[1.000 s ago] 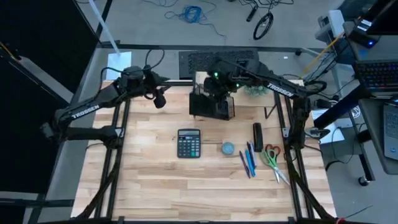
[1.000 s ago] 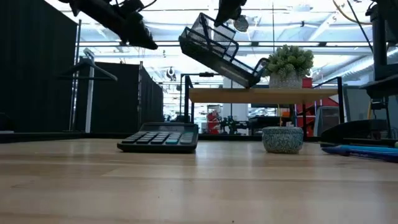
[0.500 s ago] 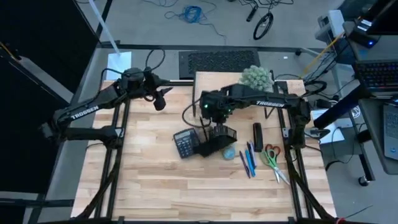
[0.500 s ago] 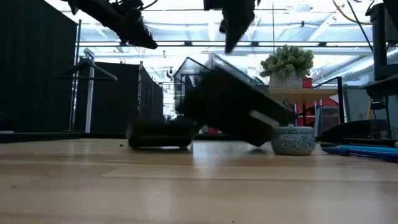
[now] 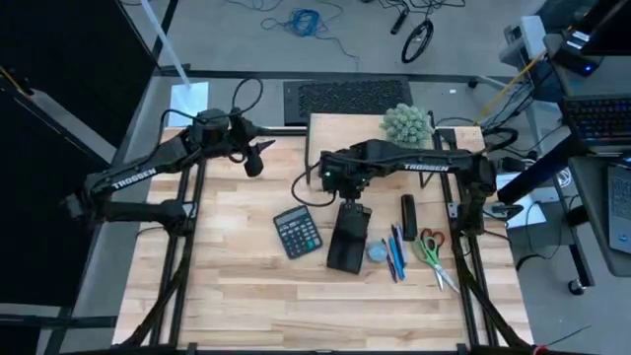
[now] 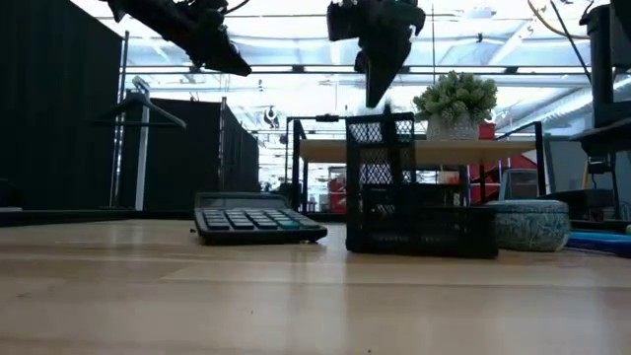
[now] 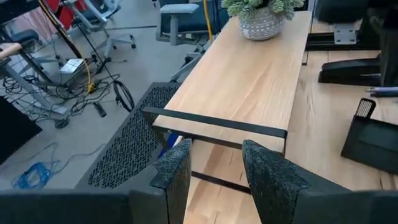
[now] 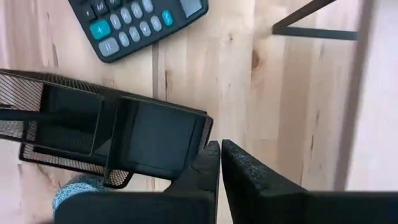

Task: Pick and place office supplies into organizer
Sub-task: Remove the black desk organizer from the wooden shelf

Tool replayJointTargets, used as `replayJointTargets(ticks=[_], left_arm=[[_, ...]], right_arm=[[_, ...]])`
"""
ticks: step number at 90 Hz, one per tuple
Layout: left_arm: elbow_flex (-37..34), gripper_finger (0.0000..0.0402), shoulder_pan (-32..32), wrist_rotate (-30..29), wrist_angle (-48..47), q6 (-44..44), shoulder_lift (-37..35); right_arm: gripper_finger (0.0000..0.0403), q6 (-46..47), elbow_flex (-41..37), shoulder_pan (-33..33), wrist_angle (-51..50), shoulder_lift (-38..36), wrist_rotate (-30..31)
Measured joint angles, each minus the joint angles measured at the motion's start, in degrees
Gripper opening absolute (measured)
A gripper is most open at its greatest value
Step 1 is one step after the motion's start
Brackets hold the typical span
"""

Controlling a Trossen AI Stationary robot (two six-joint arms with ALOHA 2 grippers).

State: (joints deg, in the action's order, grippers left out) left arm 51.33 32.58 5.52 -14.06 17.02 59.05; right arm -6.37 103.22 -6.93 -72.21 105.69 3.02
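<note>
Right jaws: my right gripper (image 8: pixel 219 163) has its two pads pressed together with nothing between them, hanging just above the back end of the organizer (image 5: pixel 347 237).
Left jaws: my left gripper (image 7: pixel 214 174) is parted and empty, up in the air over the far left of the desk (image 5: pixel 237 296), well away from everything.
Organizer: sitting on the desk between the calculator (image 5: pixel 297 232) and the blue-grey disc (image 5: pixel 378 253). From overhead it's just a dark slab; the low view shows mesh walls with one tall end and one low end, and my right wrist view looks down into its compartments, which look empty from there.
Disc: right beside the organizer. Can't tell from above if they touch, and the low view has the organizer covering part of it.
Pens: a few blue and dark pens (image 5: pixel 395 254) lie on the desk just past the disc, only clear from overhead.
Scissors: red and green handles (image 5: pixel 430 247), further right near the desk edge.
Calculator: angled, just left of the organizer with a slim gap in the low view.
Behind: wooden shelf riser (image 7: pixel 249 81) with the potted plant (image 5: pixel 407 122) on it; my left wrist view shows that best.
</note>
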Motion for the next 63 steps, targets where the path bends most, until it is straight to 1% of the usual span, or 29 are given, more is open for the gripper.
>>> replayJointTargets(ticks=[8, 15, 26, 33, 42, 53, 63], left_arm=[[0.0, 0.0135, 0.0, 0.0, 0.0, 0.04, 0.0], [0.0, 0.0135, 0.0, 0.0, -0.01, 0.04, 0.0], [0.0, 0.0135, 0.02, 0.0, -0.43, 0.21, 0.0], [0.0, 0.0135, 0.0, 0.02, -0.55, 0.28, 0.0], [0.0, 0.0135, 0.0, 0.0, -0.64, 0.35, 0.0], [0.0, 0.0135, 0.0, 0.01, -0.43, 0.37, 0.02], [0.02, 0.0135, 0.0, 0.02, -0.39, 0.35, 0.02]], right_arm=[[0.0, 2.55, -0.28, -0.16, -0.63, -0.14, -0.02], [0.0, 4.69, -2.52, -0.14, -0.75, -0.25, -0.07], [0.0002, 8.47, -9.39, 0.0, 0.11, -0.37, -0.58], [0.0013, 12.0, -14.88, 0.47, 2.9, -1.31, -2.99], [0.0041, 16.74, -22.02, 1.82, 8.6, -3.74, -6.3], [0.0089, 21.34, -28.26, 4.21, 15.62, -6.81, -6.35], [0.0137, 22.9, -31.39, 6.3, 21.24, -8.36, -6.33]])
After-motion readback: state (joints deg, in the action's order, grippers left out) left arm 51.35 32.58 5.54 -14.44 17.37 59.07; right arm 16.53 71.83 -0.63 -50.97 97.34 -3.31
